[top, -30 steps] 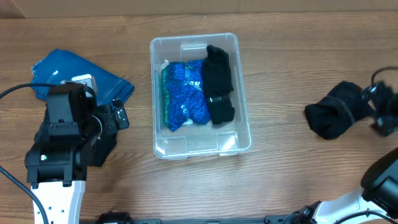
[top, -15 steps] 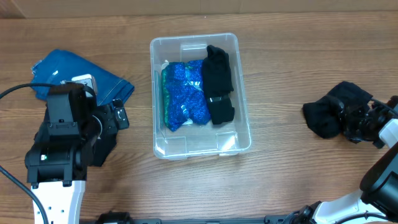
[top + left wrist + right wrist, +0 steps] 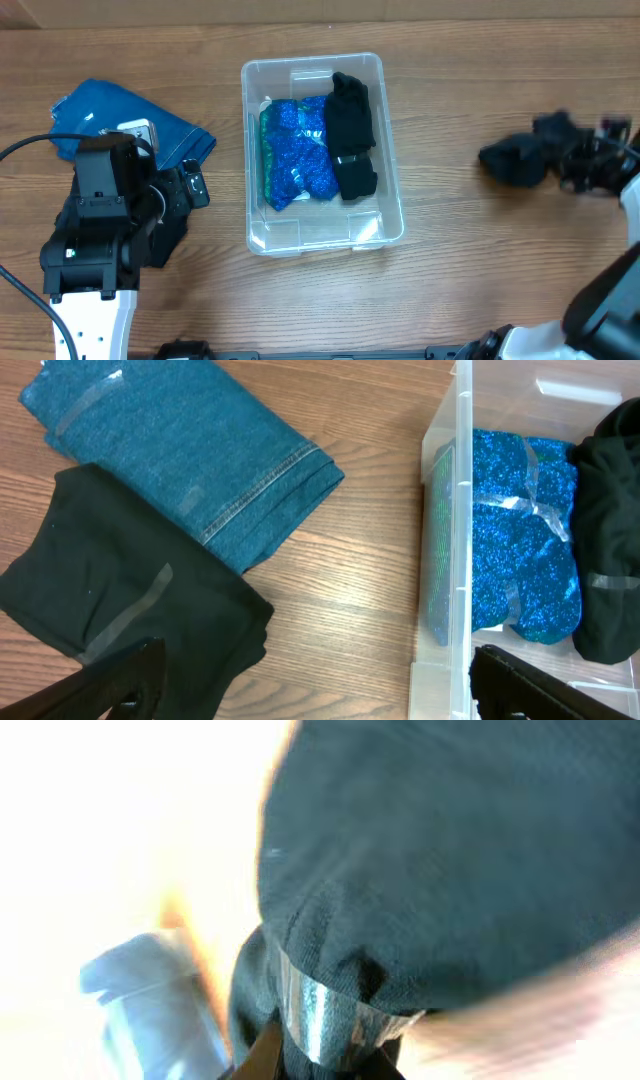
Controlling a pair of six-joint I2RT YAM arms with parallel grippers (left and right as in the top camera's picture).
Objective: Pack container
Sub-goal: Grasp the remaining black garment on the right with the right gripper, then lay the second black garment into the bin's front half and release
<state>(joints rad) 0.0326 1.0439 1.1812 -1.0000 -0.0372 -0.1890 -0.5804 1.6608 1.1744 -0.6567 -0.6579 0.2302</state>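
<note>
Since the earlier frames, the black bundle (image 3: 515, 160) at the right of the overhead view has been shifted up and towards the left. It is now smeared by motion, and the right gripper (image 3: 590, 165) has been brought in from the right edge along with it.

One container (image 3: 300, 232) is seen. It is set on the desk (image 3: 470, 270) at the centre of the overhead view, its long side running from top to bottom of the frame. Two things are counted inside it. One blue sparkly piece (image 3: 298, 150) lies along the left half, and one black garment (image 3: 352, 135) is laid beside it on the right, touching it. The lower end of the container floor is left bare.

Three cloth items are counted outside the container. One folded blue denim cloth (image 3: 110, 115) lies in the upper left of the overhead view. One flat black cloth (image 3: 110, 590) is seen in the left wrist view, overlapping the lower edge of the denim. The black bundle is the third, well apart from the container at the right.

Two grippers are counted. The jaws of the left gripper (image 3: 315, 665) are spread wide, one finger at each lower corner of the left wrist view. Nothing is held between them, and they hang above the desk between the black cloth and the container wall. The jaws of the right gripper are closed on the black bundle. In the right wrist view the dark fabric fills most of the frame, and a shiny strip of tape (image 3: 320, 1020) on it is pinched at the bottom edge.
</note>
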